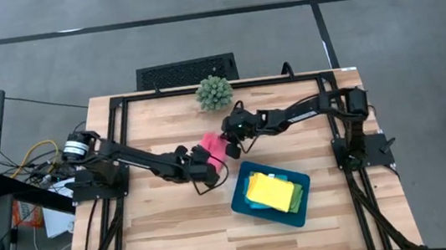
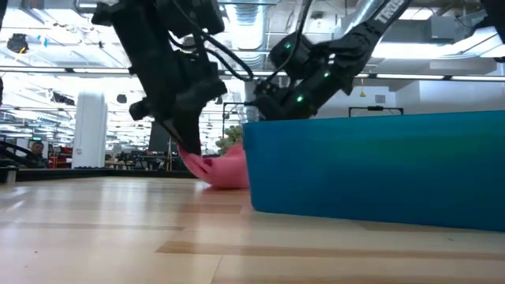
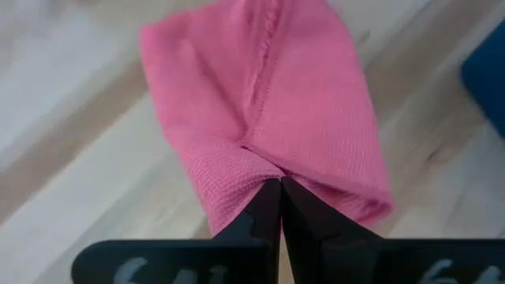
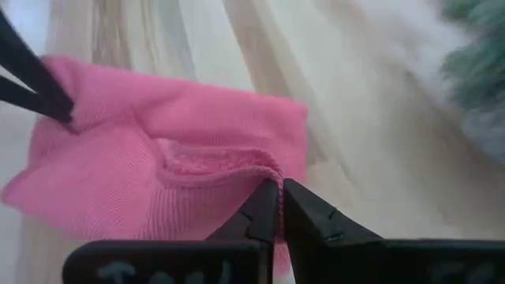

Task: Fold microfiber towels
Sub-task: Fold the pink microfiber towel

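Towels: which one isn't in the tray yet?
The hot pink towel, on the table beside the teal tray. The yellow towel and green towel lie inside it.

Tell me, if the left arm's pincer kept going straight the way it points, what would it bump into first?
The left pincer is already shut on the hot pink towel, so more of that cloth lies straight ahead. Beyond it, probably bare table; depth there is hard to judge.
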Motion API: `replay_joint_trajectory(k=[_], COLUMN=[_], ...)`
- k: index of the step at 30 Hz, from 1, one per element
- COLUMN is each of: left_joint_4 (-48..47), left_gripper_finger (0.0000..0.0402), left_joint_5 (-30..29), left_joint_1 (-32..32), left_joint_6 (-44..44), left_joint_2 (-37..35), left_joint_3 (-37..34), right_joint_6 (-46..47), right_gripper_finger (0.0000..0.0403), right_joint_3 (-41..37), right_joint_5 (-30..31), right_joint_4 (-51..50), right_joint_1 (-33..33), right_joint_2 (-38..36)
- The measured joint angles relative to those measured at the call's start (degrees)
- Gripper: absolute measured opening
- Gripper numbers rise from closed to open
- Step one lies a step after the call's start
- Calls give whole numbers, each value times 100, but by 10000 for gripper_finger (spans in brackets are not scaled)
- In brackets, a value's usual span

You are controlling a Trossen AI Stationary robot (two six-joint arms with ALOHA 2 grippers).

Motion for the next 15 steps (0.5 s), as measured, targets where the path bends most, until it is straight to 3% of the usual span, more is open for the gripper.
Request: replay_joint_trajectory(k=[8, 15], left_joint_4=[429, 457], left_gripper_finger=[0, 0], left_joint_5=[179, 264], left_joint_1=[-147, -435], left_joint_6=[-31, -27], left_joint_2=[447, 453], left_joint_3=[8, 8], right_joint_6=[-39, -40], right_gripper_finger=[45, 45], right_joint_3=[547, 741], right_joint_5=[-191, -78], right_joint_4=[-38, 84], right_joint_1=[86, 63], right_joint_2=[794, 724])
